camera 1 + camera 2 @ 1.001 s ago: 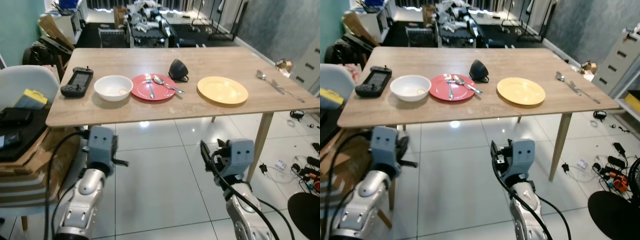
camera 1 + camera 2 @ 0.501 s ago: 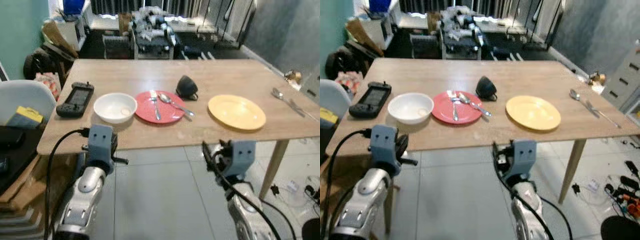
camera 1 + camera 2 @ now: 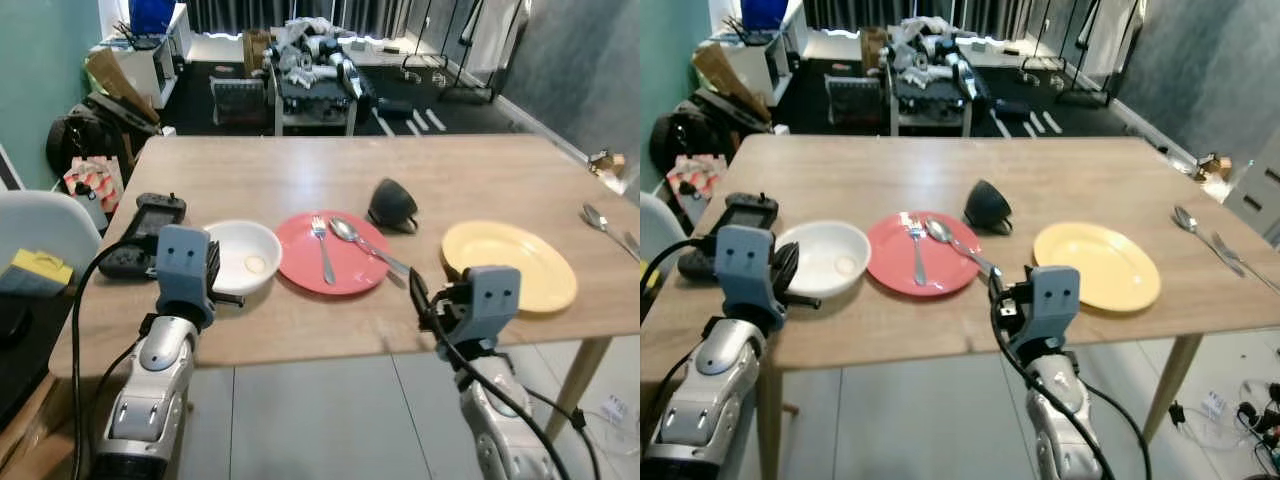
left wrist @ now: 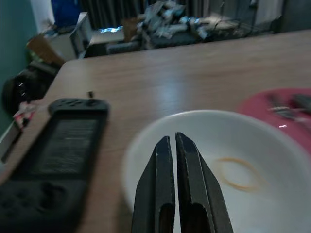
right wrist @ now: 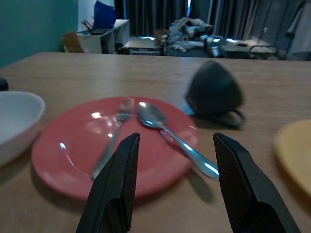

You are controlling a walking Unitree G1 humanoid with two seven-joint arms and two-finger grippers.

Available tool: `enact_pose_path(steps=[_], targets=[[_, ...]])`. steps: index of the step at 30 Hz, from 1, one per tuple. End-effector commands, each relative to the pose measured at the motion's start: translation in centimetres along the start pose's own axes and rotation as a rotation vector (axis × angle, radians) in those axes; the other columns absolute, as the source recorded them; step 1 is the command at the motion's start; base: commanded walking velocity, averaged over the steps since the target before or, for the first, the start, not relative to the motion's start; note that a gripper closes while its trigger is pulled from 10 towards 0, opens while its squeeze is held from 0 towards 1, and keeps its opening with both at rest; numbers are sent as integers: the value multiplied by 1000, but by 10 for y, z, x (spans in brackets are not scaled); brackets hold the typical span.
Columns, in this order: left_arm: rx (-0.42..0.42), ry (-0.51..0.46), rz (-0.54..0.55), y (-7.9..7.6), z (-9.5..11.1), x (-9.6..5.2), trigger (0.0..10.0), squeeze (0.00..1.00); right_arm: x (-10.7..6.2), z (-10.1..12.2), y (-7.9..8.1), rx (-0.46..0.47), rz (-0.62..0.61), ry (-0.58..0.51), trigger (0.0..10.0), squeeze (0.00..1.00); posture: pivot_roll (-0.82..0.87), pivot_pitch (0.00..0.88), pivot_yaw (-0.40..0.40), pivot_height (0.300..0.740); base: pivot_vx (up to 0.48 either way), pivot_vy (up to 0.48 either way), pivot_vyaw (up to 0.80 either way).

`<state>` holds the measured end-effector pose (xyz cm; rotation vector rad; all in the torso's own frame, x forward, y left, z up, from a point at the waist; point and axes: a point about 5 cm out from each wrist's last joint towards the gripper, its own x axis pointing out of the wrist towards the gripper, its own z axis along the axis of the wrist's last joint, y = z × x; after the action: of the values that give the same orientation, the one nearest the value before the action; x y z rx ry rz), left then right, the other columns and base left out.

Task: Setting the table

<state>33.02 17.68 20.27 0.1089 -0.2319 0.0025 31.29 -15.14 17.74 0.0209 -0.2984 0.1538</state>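
Wooden worktop (image 3: 300,170) with a partly laid setting, seen from the robot's head and both wrists. Along the near edge, from the robot's left: a black handheld device (image 3: 145,220), a white bowl (image 3: 245,255), a red plate (image 3: 335,275) carrying a fork (image 3: 322,250) and a spoon (image 3: 365,243), a dark cup (image 3: 392,205) lying on its side just behind the plate, and a yellow plate (image 3: 525,262). Further cutlery (image 3: 1205,235) lies well apart at the far right of the worktop. The left gripper (image 4: 177,187) is clenched on nothing — its two black fingers (image 4: 163,184) pressed together, pointing at the near rim of the bowl, which holds a thin ring-shaped item (image 4: 238,172) of uncertain kind. The right gripper (image 5: 167,184) is released, fingers spread wide and aimed at the red plate, with the spoon's handle running over the rim toward it. Handling, by judgement: fork and spoon are light, stiff and slippery metal lying flat, so a pinch across the narrow handle — best where the spoon's handle overhangs the plate rim — should give the surest hold. Plates and bowl look rigid and breakable; they are best taken by the rim. The cup offers its handle (image 5: 233,121), which faces the right gripper.
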Motion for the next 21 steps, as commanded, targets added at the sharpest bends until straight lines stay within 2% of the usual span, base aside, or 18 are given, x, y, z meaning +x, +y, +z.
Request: enact_pose_path(steps=[1, 7, 10, 13, 15, 21], targets=[[-7, 10, -13, -2, -1, -1, 10000, 0, -3, -3, -7, -4, -25, 19, 10000, 0, 74, 118, 38, 740, 480, 0, 0], [28, -17, -74, -1, 12, 3, 10000, 0, -3, -3, -10, 1, -41, 25, 10000, 0, 70, 118, 30, 740, 401, 0, 0], [-2, -25, -175, -11, 23, -2, 10000, 0, -3, 0, -12, 0, -46, 21, 10000, 0, 56, 124, 25, 740, 0, 0, 0], [-13, -22, -201, -13, 26, -5, 10000, 0, -3, 1, -12, 1, -48, 19, 10000, 0, 57, 125, 26, 740, 0, 0, 0], [-12, -8, -203, -12, 26, -6, 10000, 0, -3, 1, -12, 1, -48, 18, 10000, 0, 59, 127, 27, 740, 0, 0, 0], [-42, 59, -143, 5, 23, -10, 10000, 0, -2, 4, -8, 5, -40, 6, 10000, 0, 73, 131, 29, 740, 0, 0, 0]])
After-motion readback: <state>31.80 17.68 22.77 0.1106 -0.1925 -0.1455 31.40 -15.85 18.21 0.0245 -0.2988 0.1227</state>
